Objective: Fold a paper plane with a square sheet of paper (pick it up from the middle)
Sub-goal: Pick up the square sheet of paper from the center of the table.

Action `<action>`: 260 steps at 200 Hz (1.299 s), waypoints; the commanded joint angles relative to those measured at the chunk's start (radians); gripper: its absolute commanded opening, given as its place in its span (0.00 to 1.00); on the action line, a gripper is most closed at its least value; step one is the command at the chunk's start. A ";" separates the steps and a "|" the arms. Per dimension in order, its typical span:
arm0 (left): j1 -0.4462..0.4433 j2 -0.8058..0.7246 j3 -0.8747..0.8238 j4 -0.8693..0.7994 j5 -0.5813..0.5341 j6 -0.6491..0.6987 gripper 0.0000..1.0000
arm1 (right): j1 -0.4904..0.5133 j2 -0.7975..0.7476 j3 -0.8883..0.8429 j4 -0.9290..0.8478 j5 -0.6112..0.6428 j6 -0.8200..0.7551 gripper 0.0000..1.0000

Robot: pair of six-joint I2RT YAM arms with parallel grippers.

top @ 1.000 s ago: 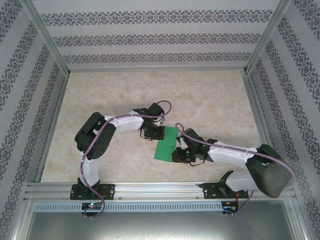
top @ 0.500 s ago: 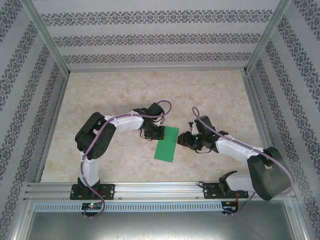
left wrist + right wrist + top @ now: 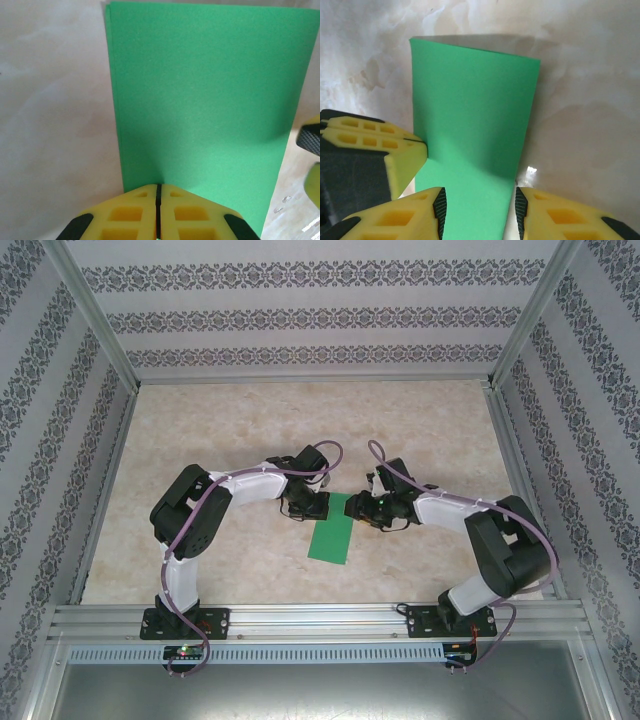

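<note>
Lying folded (doubled edge showing), paper [image 3: 200, 100] extends ahead of left gripper [image 3: 158, 186], jaws pressed together, and between right gripper [image 3: 479, 200] jaws, spread.

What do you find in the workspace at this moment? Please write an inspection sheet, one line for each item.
Surface: beige marbled table top, flat.
Job's things: green paper, folded to a double-layer rectangle, lying flat; no plane shape yet.
Clutter: nothing seen.
Grippers: left gripper shut, its tips at the left long edge of the paper; right gripper open, a finger on each side of the paper's right long edge.
Cables: purple cables run along both arms, clear of the paper.
Surroundings: patterned walls, metal frame.
</note>
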 commanded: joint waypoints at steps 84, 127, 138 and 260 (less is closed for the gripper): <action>0.013 0.090 -0.063 -0.031 -0.081 0.012 0.10 | 0.007 0.053 0.046 0.059 -0.052 -0.009 0.43; 0.013 0.092 -0.060 -0.028 -0.075 0.012 0.10 | 0.007 0.030 -0.012 0.151 -0.119 0.027 0.43; 0.014 0.092 -0.059 -0.026 -0.071 0.014 0.10 | 0.009 0.030 -0.021 0.157 -0.122 0.024 0.43; 0.014 0.074 -0.040 -0.028 -0.033 0.003 0.15 | 0.051 0.006 -0.112 0.289 -0.178 0.070 0.28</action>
